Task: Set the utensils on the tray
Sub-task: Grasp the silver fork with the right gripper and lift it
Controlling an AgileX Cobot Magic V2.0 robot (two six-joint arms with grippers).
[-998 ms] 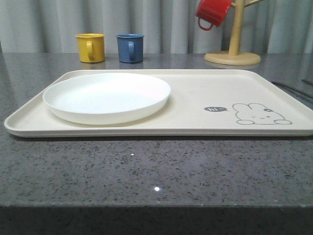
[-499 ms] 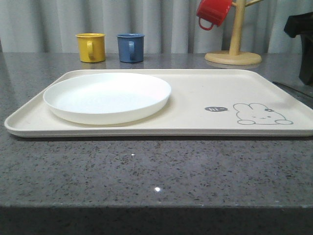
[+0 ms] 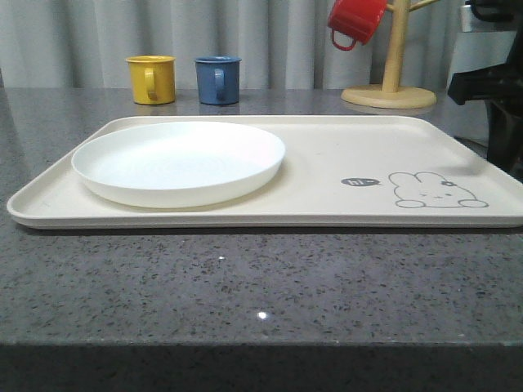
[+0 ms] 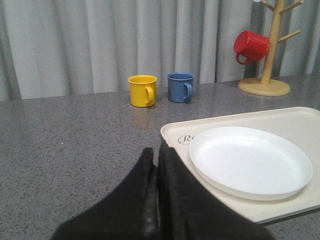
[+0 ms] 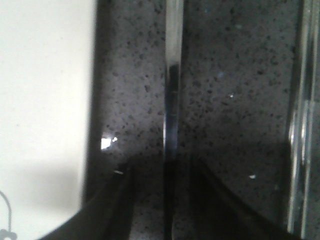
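The cream tray [image 3: 327, 217] with the rabbit drawing lies across the counter, and its edge [image 5: 45, 100] also appears in the right wrist view. Beside it on the dark stone lies a slim silver utensil handle [image 5: 172, 100]; I cannot tell which utensil it is. My right gripper [image 5: 162, 170] is open low over it, one finger on each side and neither touching it. A second shiny utensil [image 5: 297, 125] lies further out from the tray. In the front view the right arm [image 3: 494, 82] hangs past the tray's right end. My left gripper [image 4: 156, 165] is shut and empty, near the tray's left corner [image 4: 172, 132].
A round white plate [image 3: 178, 162] fills the tray's left half. A yellow mug [image 3: 152, 79] and a blue mug [image 3: 218, 79] stand at the back. A wooden mug tree [image 3: 391, 91] with a red mug [image 3: 355, 20] stands back right. A grey curtain closes the rear.
The right arm has come into the front view from the right edge and now hides the utensils beside the tray. Tray, plate and mugs have not moved.
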